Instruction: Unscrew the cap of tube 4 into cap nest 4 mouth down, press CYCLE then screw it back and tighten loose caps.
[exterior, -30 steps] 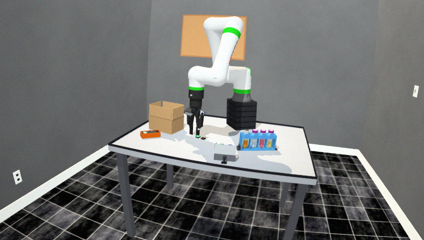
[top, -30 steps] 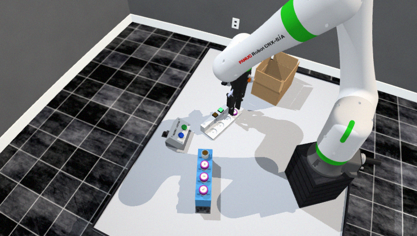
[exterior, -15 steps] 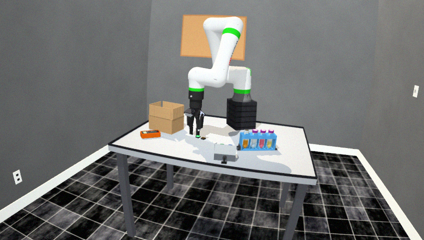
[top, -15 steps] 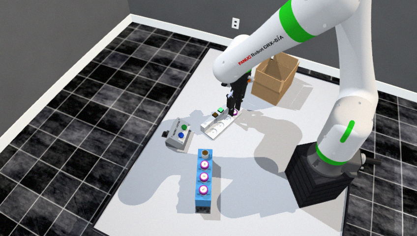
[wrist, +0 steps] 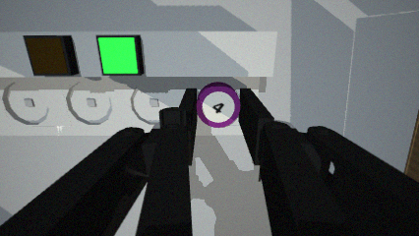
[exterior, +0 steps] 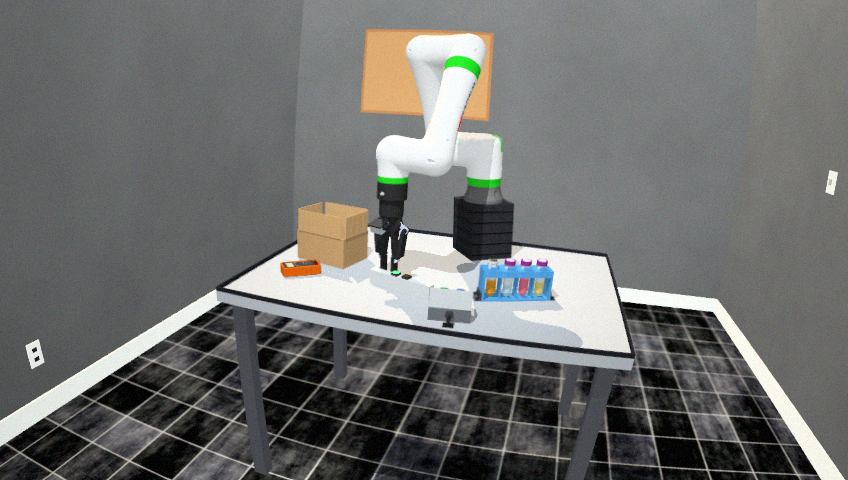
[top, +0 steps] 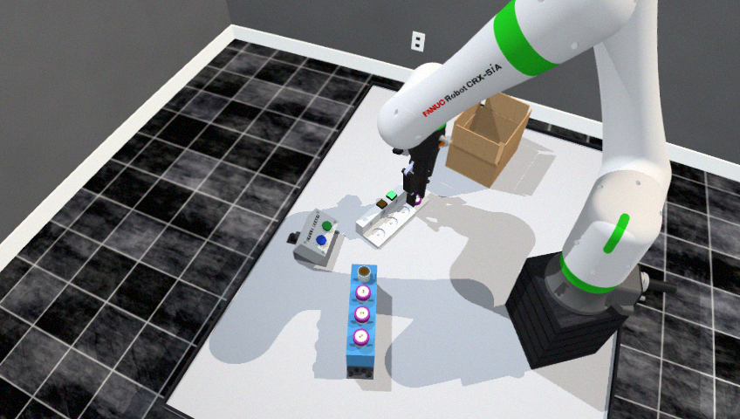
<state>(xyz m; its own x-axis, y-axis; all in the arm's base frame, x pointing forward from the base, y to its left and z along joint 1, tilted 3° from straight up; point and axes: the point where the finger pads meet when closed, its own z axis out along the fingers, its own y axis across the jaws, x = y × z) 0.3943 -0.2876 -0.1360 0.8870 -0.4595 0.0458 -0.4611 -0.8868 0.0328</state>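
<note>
Cap 4 [wrist: 217, 104], purple-rimmed with a white top marked 4, sits in cap nest 4 at the right end of the white cap tray [top: 392, 220]. My gripper [wrist: 217, 104] stands straight down over it, with its black fingers against both sides of the cap. It also shows in the top view [top: 415, 195]. The green lamp [wrist: 118, 55] is lit and the amber lamp [wrist: 47, 55] is dark. Tube 4 [top: 364, 271] stands open at the far end of the blue rack [top: 361, 321]. The other three tubes wear their caps.
The grey key housing [top: 315, 242] with the green key [top: 326, 225] and blue key [top: 321, 239] lies left of the tray. An open cardboard box [top: 488, 137] stands just behind the gripper. An orange device [exterior: 300, 268] lies by the box.
</note>
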